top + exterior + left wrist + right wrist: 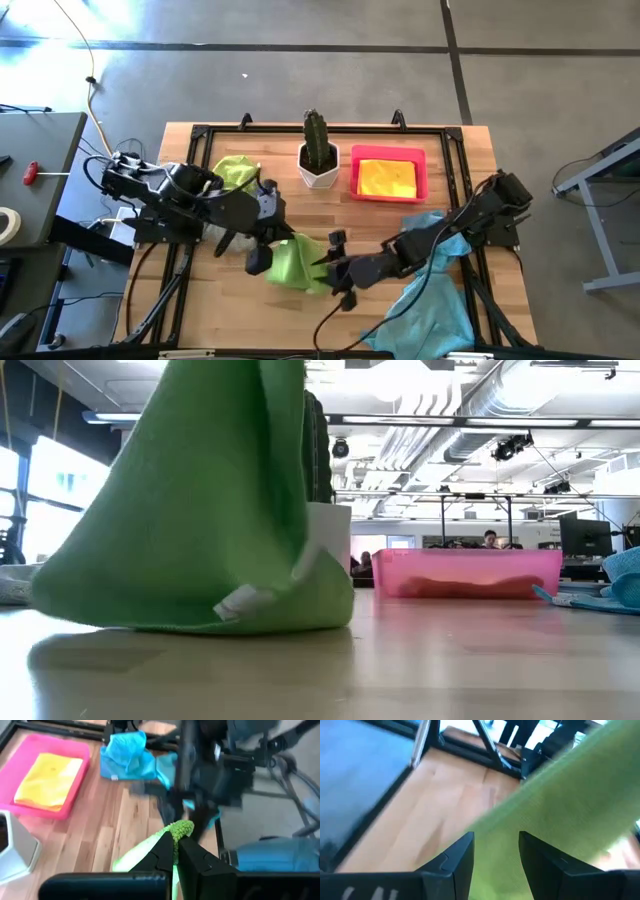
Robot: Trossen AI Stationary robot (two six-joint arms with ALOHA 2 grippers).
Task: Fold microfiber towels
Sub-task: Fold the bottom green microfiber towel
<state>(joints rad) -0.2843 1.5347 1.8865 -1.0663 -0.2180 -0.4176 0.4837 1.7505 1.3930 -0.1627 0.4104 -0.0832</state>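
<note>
Both arms are reaching in toward the middle of the desk, meeting near its front. Left gripper (pixel 176 840) is pinching its fingers tight on the edge of a lime green towel (pixel 295 262), wrist angling inward from the left. Right gripper (pixel 496 852) is sitting with fingers parted, the same towel lying between them, forearm stretching in low from the right.
</note>
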